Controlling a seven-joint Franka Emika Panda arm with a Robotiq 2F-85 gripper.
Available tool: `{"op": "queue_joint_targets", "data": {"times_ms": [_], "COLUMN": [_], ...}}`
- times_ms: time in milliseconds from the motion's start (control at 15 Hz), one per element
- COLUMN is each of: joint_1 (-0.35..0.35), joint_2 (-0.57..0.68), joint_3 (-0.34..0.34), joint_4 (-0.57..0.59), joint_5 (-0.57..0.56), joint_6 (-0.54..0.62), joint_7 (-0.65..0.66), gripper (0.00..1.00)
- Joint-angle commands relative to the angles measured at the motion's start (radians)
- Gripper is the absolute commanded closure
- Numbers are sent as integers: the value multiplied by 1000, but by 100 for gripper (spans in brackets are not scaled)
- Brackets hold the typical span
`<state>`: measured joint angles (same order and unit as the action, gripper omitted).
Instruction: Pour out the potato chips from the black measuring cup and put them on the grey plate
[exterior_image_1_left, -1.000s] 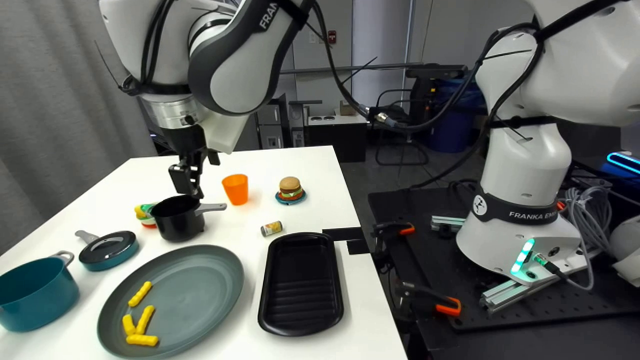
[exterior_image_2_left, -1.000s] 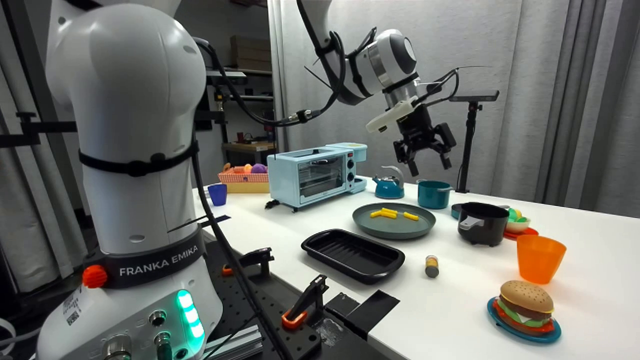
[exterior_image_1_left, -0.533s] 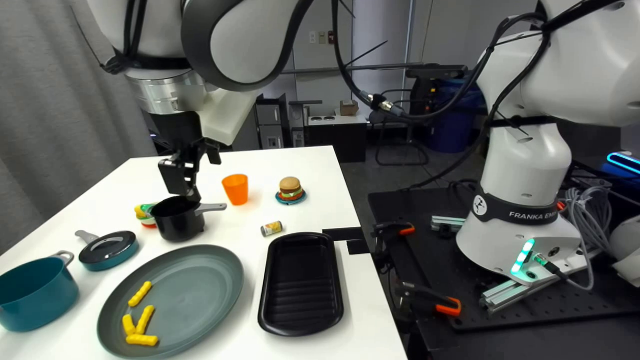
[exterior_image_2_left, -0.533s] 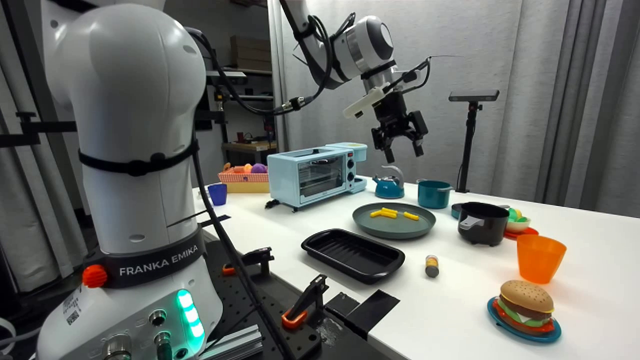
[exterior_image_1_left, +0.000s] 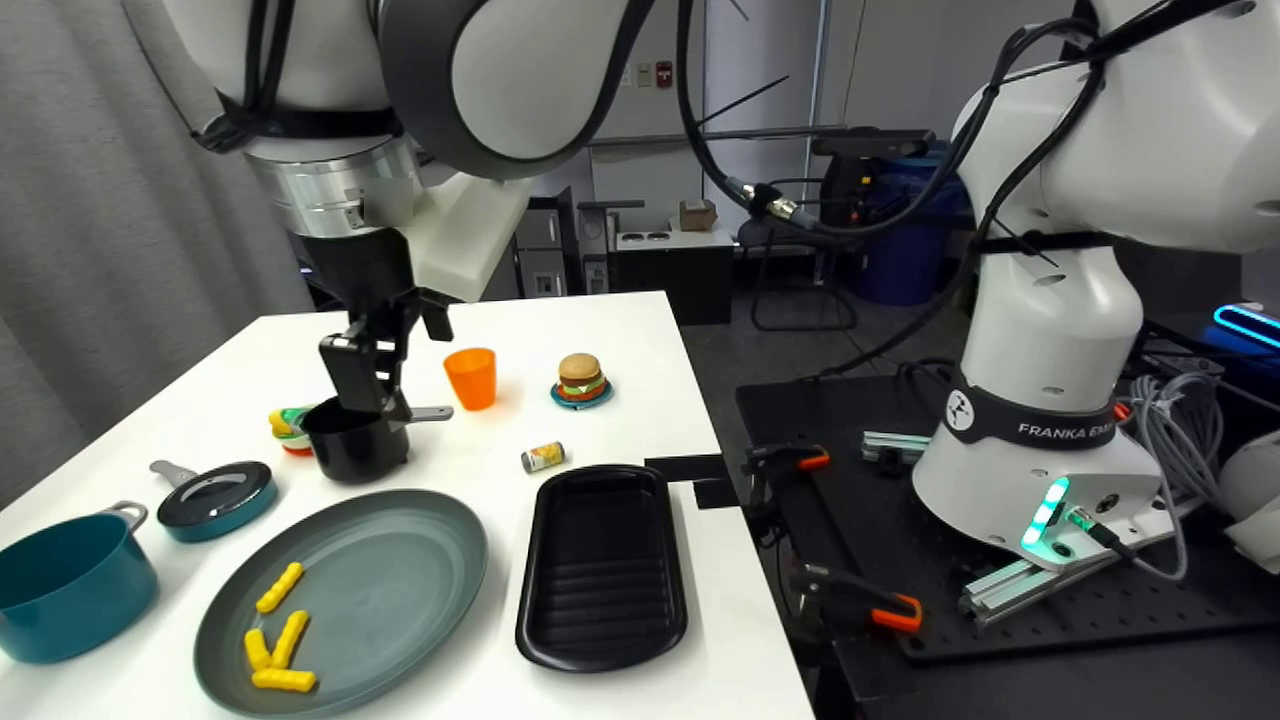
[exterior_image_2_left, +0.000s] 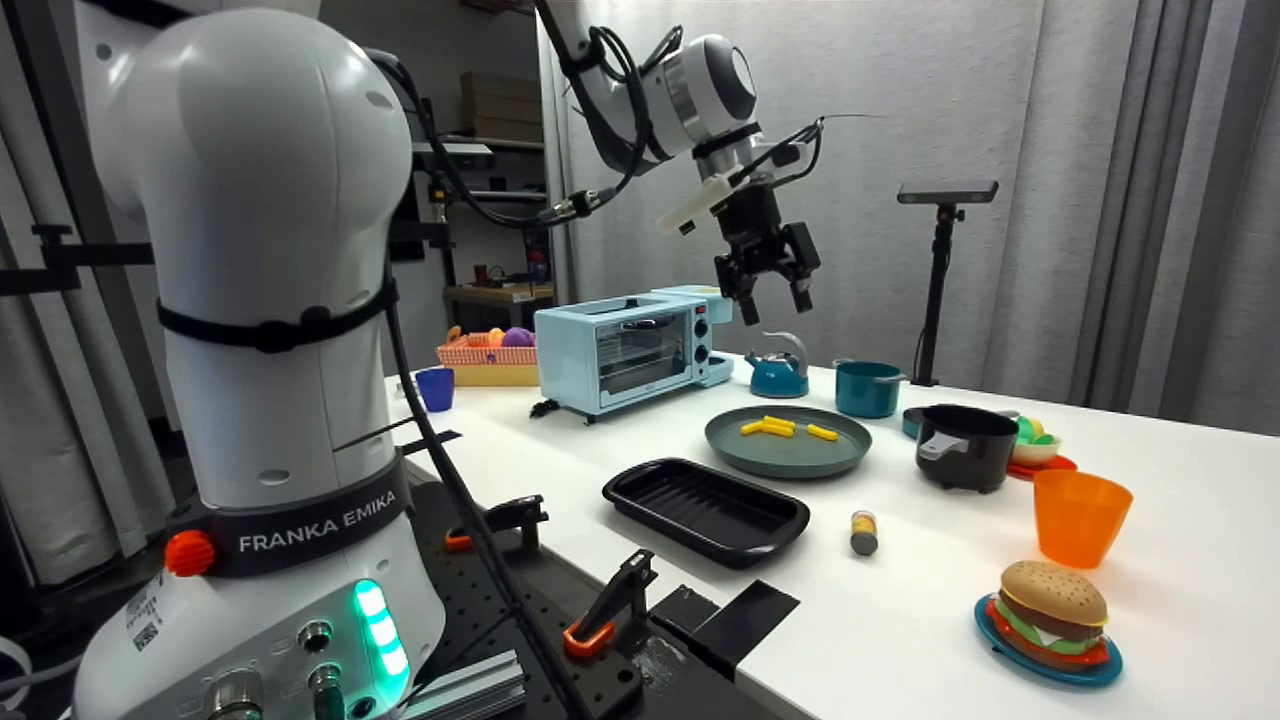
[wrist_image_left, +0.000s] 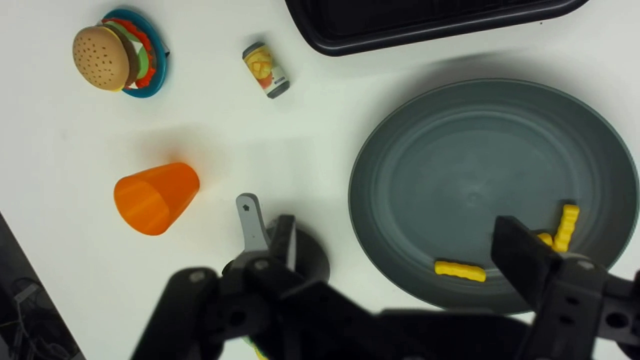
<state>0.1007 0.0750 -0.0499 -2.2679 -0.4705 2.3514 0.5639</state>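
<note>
The table (exterior_image_1_left: 560, 325) ended beyond the tray (exterior_image_1_left: 600, 540), at 3 o'clock from the plate (exterior_image_1_left: 390, 570) in an exterior view; a strip separated the dishes. The black cup (exterior_image_1_left: 345, 455) stood at 12, the chips (exterior_image_1_left: 290, 640) on the plate, 7 to 9. In an exterior view the gripper (exterior_image_2_left: 776, 307), jaws wide apart, holding nothing, had shifted toward 9 within one second.

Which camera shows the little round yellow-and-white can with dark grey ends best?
The wrist view. There the can looks biggest, with its printed picture facing the camera. Both exterior views show it smaller, its picture unclear; in an exterior view the can points a grey end at the camera.
</note>
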Motion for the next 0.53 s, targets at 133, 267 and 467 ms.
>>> {"op": "queue_joint_targets", "data": {"times_ms": [133, 267, 467], "joint_1": [-17, -17, -18], "joint_2": [-8, -10, -11], "joint_3": [24, 24, 24], "joint_4": [-9, -11, -12], "joint_5": [8, 8, 8], "joint_6": [-3, -3, -3], "joint_7": [-1, -1, -1], "gripper": [0, 0, 0]}}
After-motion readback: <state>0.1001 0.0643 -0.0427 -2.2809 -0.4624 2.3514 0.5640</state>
